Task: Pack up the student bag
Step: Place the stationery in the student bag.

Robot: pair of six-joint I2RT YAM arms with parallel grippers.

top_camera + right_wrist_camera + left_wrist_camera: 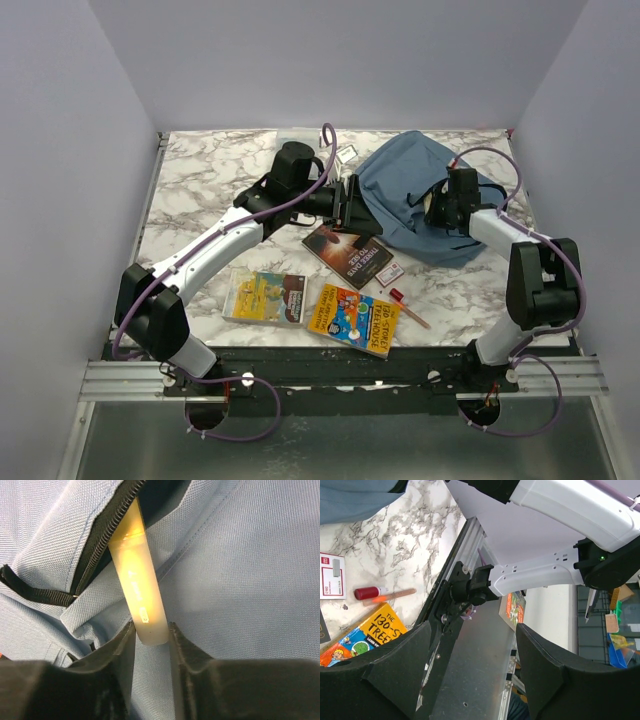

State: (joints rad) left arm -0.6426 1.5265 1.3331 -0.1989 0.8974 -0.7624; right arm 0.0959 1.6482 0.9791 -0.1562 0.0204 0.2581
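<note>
At six o'clock a glossy treehouse book (352, 318) and a yellow book (265, 297) are lying just inside the near edge; the marble tabletop (200, 190) is showing bare at nine; the left gripper (472, 630) is hanging with fingers wide, holding nothing; at one o'clock the student bag (395, 190), soft woven dusty-blue, is slumping rumpled, its black zip (102, 535) gaping; the right gripper (151, 630) is pinching a pale yellow translucent stick (135, 575) poking into it.

White arms (215, 250) — black joints (150, 305), purple cables (330, 150).

Robotics lab test cell, plain white walls (70, 150), marble-print table (200, 180), robot arms (215, 245) bolted to aluminium rail (120, 380)
</note>
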